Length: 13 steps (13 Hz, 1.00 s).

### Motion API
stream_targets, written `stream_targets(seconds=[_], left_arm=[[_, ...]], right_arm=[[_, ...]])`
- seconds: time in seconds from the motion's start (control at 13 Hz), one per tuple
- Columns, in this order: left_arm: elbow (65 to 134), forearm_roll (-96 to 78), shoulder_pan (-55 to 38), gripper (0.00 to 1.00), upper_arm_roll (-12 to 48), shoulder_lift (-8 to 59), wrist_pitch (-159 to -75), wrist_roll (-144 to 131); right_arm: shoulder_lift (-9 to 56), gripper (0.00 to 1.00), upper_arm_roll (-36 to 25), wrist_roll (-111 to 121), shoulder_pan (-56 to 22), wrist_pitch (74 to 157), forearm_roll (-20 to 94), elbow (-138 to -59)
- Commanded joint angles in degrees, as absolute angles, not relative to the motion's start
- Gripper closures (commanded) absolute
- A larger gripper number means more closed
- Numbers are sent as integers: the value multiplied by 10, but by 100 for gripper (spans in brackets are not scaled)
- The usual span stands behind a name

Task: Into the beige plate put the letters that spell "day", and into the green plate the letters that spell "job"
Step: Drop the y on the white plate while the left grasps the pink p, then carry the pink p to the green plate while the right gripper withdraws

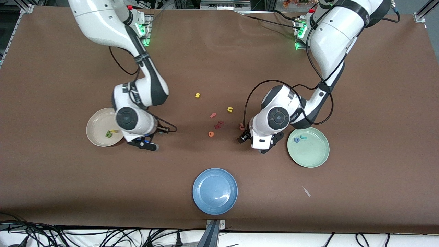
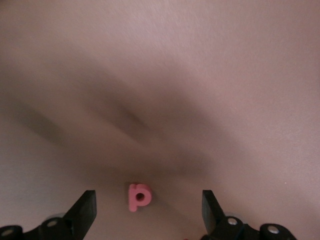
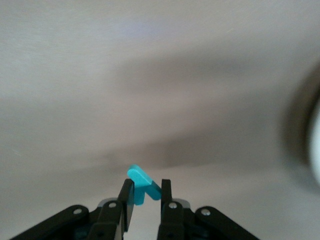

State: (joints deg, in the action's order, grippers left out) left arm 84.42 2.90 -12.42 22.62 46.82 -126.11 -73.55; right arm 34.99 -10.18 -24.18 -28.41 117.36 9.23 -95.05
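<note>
Nearest the front camera, the blue plate (image 1: 215,191) is sitting bare, and it plays no part in either word. A small pale scrap (image 1: 306,191) is lying on the cloth near it, toward the left arm's end.

Farther up, the green plate (image 1: 308,146) is already holding the blue "o" (image 1: 296,140) and the teal "j" (image 1: 303,137), so "job" appears to be lacking only its "b". The left gripper (image 2: 149,210) is hanging beside that plate with its fingers spread wide around nothing, and the pink "b" (image 2: 137,196) is lying on the cloth between them, ready, I would guess, for a pinch.

At the right arm's end, the right gripper (image 3: 145,197) is pressing its fingers together on the teal "y" (image 3: 142,184), low over the cloth just beside the beige plate (image 1: 102,127). That plate is carrying the green letter (image 1: 108,133) and a yellow letter (image 1: 114,131), so the "y" looks to be the last piece of "day", held for a short carry to the plate.

Between the arms, the spare letters are lying scattered: an orange "e" (image 1: 211,133), a dark red piece (image 1: 218,124), a pink "f" (image 1: 213,115), a yellow "u" (image 1: 229,109) and, farthest off, a yellow "s" (image 1: 197,95). None is standing in either gripper's way.
</note>
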Motion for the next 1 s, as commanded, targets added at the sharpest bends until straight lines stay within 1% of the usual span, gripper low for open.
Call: stream_targets(seconds=[0.0, 0.23, 0.31, 0.46, 0.54, 0.61, 0.69, 0.77, 0.92], left_arm=[[846, 20, -151, 10, 212, 483, -1281, -753], [862, 21, -153, 11, 211, 483, -1281, -778], [867, 21, -153, 19, 211, 483, -1281, -778], [868, 21, -149, 42, 212, 480, -1279, -780], [868, 21, -152, 44, 212, 482, -1279, -786], [869, 21, -156, 44, 211, 485, -1281, -787], [869, 21, -155, 44, 212, 486, -1281, -787], [870, 21, -155, 44, 212, 486, -1281, -787], [872, 21, -155, 45, 212, 486, -1281, -787]], right_arm=[[281, 100, -144, -111, -284, 1158, 89, -1025], [256, 100, -207, 37, -283, 1170, 90, -1080], [251, 100, -222, 67, -283, 1185, 90, -1097], [257, 100, -244, 118, -283, 1210, 90, -1111], [265, 100, -255, 153, -280, 1222, 90, -1114], [269, 87, -257, 181, -271, 1224, 93, -1112], [269, 18, -257, 181, -265, 1221, 98, -1107], [269, 0, -255, 180, -266, 1214, 98, -1095], [268, 0, -251, 161, -271, 1186, 103, -1079]])
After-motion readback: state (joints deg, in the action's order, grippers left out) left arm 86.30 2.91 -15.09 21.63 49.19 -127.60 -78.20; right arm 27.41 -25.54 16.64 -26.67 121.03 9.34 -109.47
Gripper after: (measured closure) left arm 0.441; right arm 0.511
